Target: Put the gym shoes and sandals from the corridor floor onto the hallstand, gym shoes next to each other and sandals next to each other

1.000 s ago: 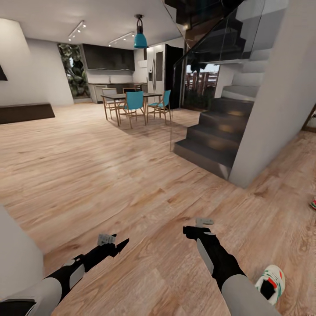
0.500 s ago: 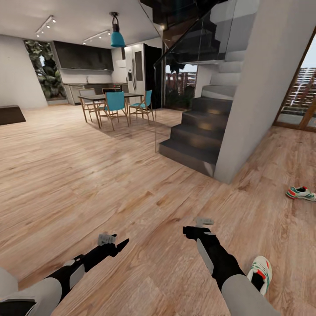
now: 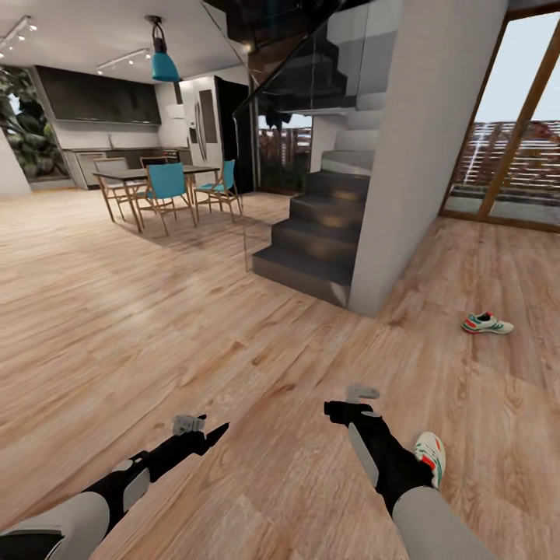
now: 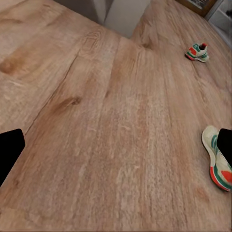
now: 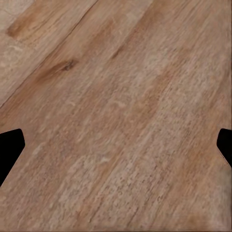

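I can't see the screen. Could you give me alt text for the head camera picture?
Two gym shoes lie apart on the wood-plank corridor floor: the near gym shoe beside the robot's right arm, the far gym shoe nearer the glass doors. Both arms hang low over bare floor, left gripper and right gripper holding nothing. Behind are a dark staircase and a dining table with teal chairs.

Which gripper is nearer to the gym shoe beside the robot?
Right. The right gripper is close beside the near gym shoe; the left gripper is farther off, across the floor.
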